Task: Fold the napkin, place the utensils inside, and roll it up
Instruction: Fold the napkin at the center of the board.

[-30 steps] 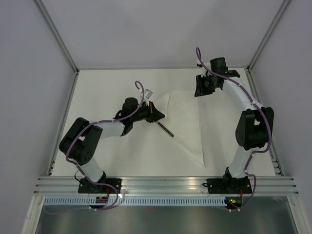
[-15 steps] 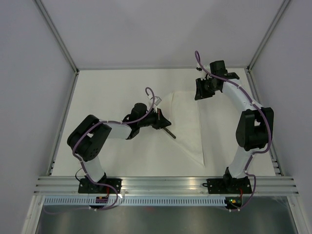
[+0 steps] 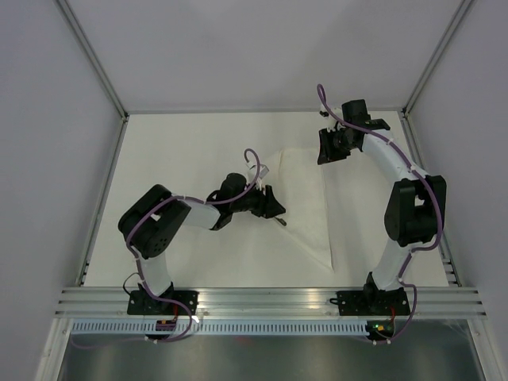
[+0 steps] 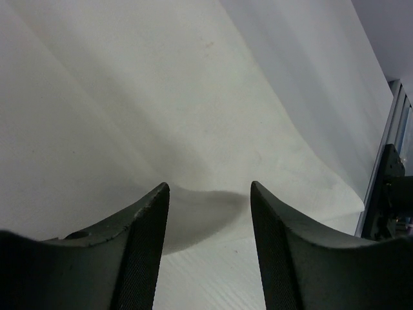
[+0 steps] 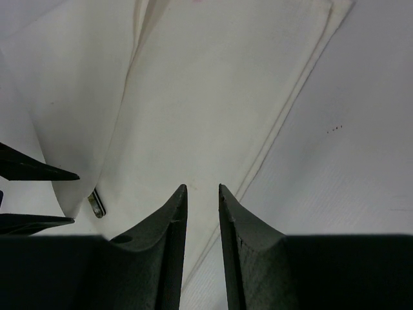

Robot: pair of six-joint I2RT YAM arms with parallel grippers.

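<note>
**Robot lab cell, not a home**

You're in a lab test rig. A bare white tabletop (image 3: 182, 151) is boxed in by plain pale panels (image 3: 40, 159) and aluminium frame posts (image 3: 94, 59). The left arm (image 3: 159, 226) and right arm (image 3: 413, 206) are bolted to a slotted aluminium rail (image 3: 270, 302) at the near edge. Purple cables (image 3: 320, 95) run along both.

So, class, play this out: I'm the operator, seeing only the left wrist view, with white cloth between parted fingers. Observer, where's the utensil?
Observer: The end of one dark utensil peeks out at the napkin edge, beside the left gripper.
Operator: And the right gripper?
Observer: The right gripper is above the napkin's far corner, fingers slightly apart, holding nothing.
Operator: Napkin's shape?
Observer: Folded into an uneven four-sided shape.
</note>
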